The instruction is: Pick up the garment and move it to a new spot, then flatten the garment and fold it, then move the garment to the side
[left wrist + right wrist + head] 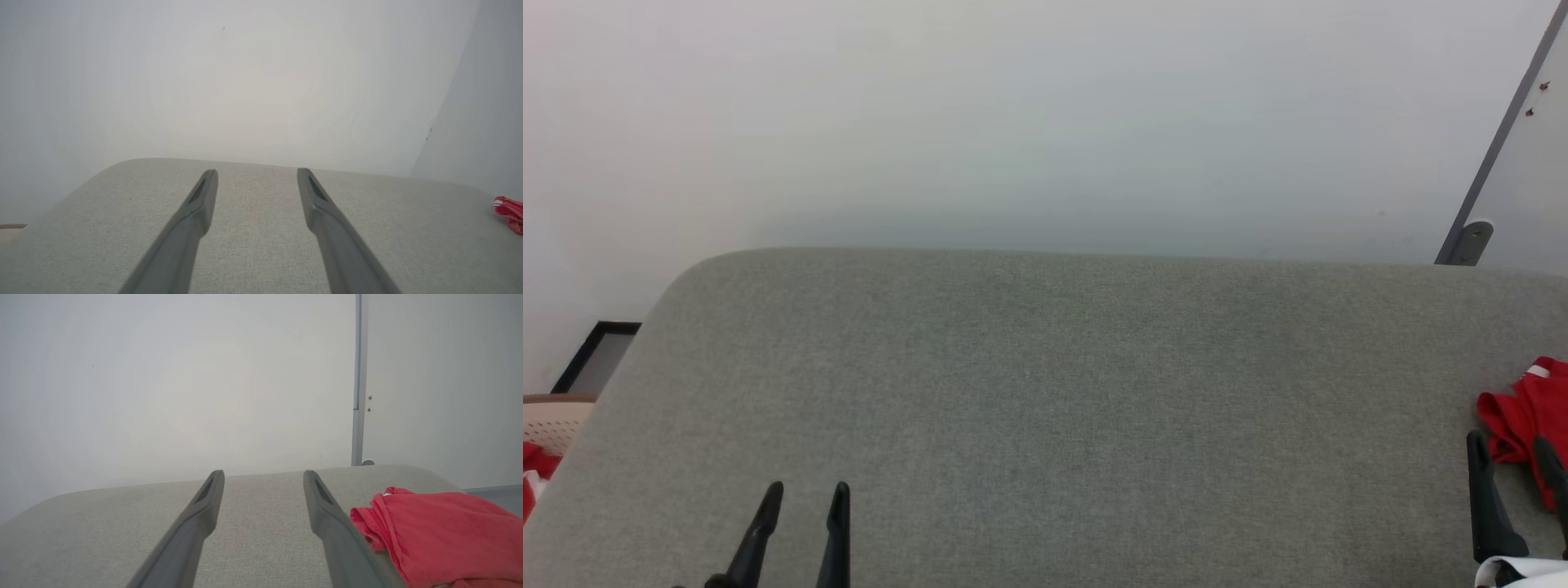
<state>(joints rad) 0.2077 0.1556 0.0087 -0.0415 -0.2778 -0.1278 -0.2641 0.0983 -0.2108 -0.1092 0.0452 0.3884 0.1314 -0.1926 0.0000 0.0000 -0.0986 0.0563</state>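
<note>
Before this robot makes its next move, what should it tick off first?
1. Left gripper open, holding nothing: ok.
2. Right gripper open, holding nothing: ok.
3. Middle of the grey fabric cushion bare for flattening: ok.
4. Crumpled red cloth with white trim lying beside the right gripper: ok.
5. Whether that cloth is what should be folded: cannot tell.

**Three views of one grey bench [1045, 392], all facing the pale wall [1013, 122].**
Your head camera looks forward and down on the bench from above, with the wall beyond it. Each wrist camera sits low and close over the fabric, sighting along the left fingers [204, 200] or the right fingers [210, 498]. All three views share the bench's far edge. Head and right wrist views also share the grey upright strip [1501, 140].
</note>
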